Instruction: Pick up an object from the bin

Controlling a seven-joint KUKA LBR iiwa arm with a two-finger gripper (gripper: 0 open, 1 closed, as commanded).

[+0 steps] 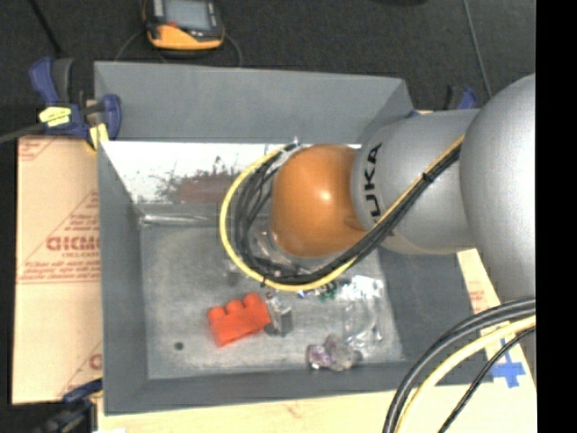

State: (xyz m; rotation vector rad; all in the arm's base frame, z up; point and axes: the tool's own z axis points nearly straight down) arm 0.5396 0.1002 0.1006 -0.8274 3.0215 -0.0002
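Note:
A red-orange toy brick (238, 321) with studs on top lies on the bin floor toward the front, left of centre. My gripper (280, 318) pokes out from under the arm's orange cover and stands right at the brick's right end, touching or nearly touching it. Most of the gripper is hidden by the cover. Just to its right lies a crumpled piece of clear plastic (362, 312) with a bit of green at its upper left edge.
A small greyish-purple lump (331, 356) sits by the bin's front wall, right of the brick. A tiny dark speck (178, 346) lies on the floor at front left. The arm and its cables cover the bin's right and middle.

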